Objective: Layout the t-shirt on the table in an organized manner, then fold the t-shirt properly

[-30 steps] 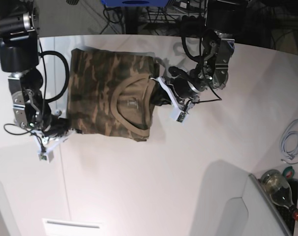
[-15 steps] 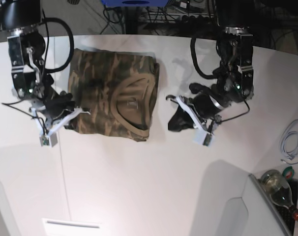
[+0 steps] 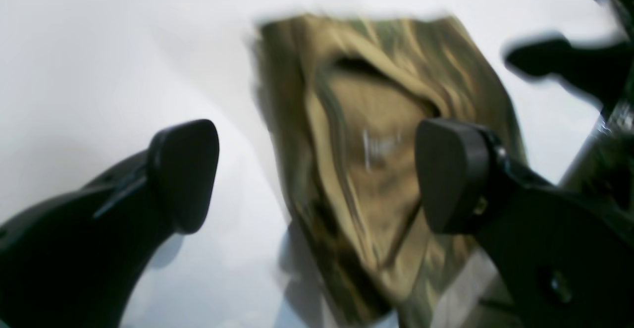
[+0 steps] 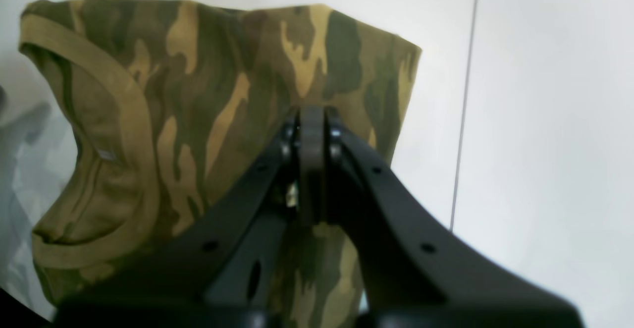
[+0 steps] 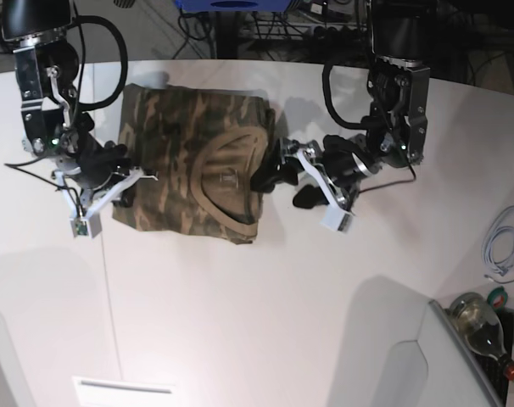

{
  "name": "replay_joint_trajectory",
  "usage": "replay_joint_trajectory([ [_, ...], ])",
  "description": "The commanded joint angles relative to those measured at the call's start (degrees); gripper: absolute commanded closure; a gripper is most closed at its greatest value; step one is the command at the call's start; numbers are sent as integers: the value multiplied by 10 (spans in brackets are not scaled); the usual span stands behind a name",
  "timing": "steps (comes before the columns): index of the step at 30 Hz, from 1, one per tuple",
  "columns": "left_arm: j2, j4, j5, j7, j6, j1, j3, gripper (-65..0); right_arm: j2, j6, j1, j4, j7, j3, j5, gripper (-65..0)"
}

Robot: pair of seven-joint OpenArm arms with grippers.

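- Overhead, in the base view, the t-shirt [image 5: 193, 170] lies folded into a compact block on the white counter [image 5: 240, 314], toward its far edge, with the tan neck band [image 5: 208, 200] showing on top and curving toward the block's near right corner.
- On that view's right, the left tool [image 5: 282, 182] hangs just beside the shirt's right edge with its two dark fingers spread apart and nothing between them.
- On that view's left, the right tool [image 5: 121, 180] sits at the shirt's left edge, over or against the cloth; from here I cannot tell whether it pinches any fabric.
- Off at the counter's right side lie a coiled pale cable [image 5: 505, 246] and a bottle [image 5: 482, 326], well apart from the shirt.
- Next, the left wrist view is blurred by motion: the left tool [image 3: 317, 174] is released, its black pads [image 3: 185, 172] standing wide, with the t-shirt [image 3: 356, 120] seen on the counter [image 3: 99, 45] between and beyond them, untouched by either pad.
- Last, the right wrist view shows the right tool [image 4: 311, 120] clenched, fingers pressed flat together with no cloth visibly caught in them.
- Beyond those fingers the t-shirt [image 4: 223, 70] lies on the counter [image 4: 545, 95], its neck band [image 4: 124, 100] looping at the left, and a thin dark seam line [image 4: 465, 100] runs along the counter just beside the shirt's right edge.
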State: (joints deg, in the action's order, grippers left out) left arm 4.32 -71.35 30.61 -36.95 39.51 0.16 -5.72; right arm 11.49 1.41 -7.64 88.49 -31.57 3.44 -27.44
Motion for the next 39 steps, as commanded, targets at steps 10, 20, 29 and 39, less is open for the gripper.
replay_joint_trajectory([
  [10,-1,95,12,22,5,-21,29,-594,3,2,4,7,11,-1,-4,-6],
  [20,-10,162,12,79,5,-23,67,-591,3,2,-9,11,11,-6,-6,-6],
  [29,-25,237,12,111,5,-64,74,0,4,3,-33,12,16,-8,-6,-6],
  [39,36,236,11,106,-10,-102,140,0,-38,4,-107,145,15,-139,-6,-6],
])
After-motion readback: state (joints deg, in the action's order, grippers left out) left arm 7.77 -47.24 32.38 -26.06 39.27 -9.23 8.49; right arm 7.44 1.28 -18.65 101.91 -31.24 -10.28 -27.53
